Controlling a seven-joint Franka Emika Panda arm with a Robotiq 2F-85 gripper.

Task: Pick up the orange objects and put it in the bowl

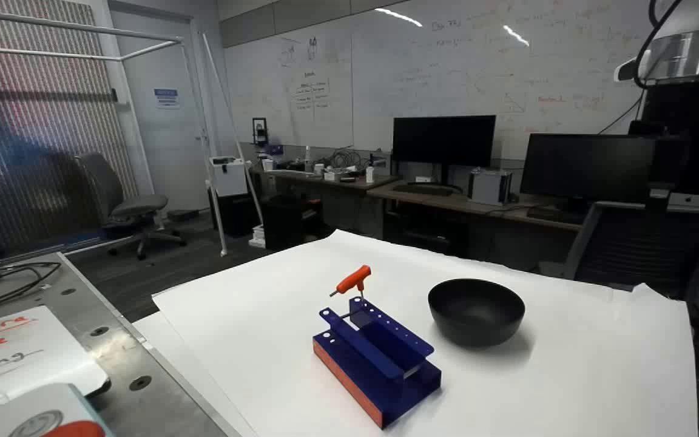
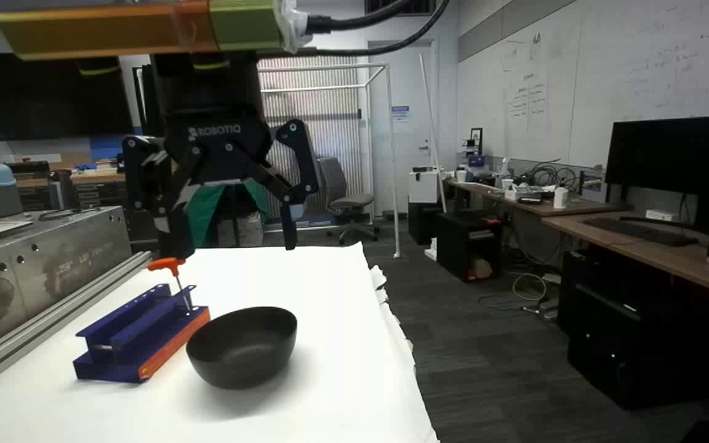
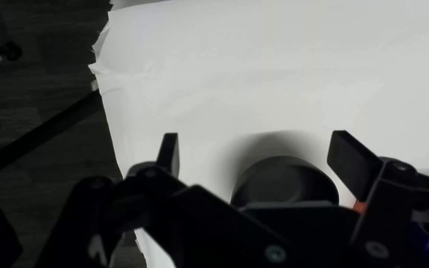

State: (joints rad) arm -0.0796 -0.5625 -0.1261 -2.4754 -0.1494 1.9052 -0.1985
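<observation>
One orange hex key (image 1: 355, 279) stands, leaning slightly, in the blue rack (image 1: 364, 347), near the bowl (image 1: 477, 328) | we judge it light, stiff, rather slick, hardly fragile | we'd best pinch its handle (image 2: 168, 264), drawing upward | our tool (image 2: 234, 239) hangs wide, holding nothing

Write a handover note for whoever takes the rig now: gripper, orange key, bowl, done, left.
Gripper: open, nothing held, raised over the white sheet.
Orange key: standing in the rack, handle up.
Bowl: upright on the sheet beside the rack, apart from it; nothing seen inside.
Done: no pick yet.
Left: grip the key, lift it out of the rack, put it in the bowl.
</observation>
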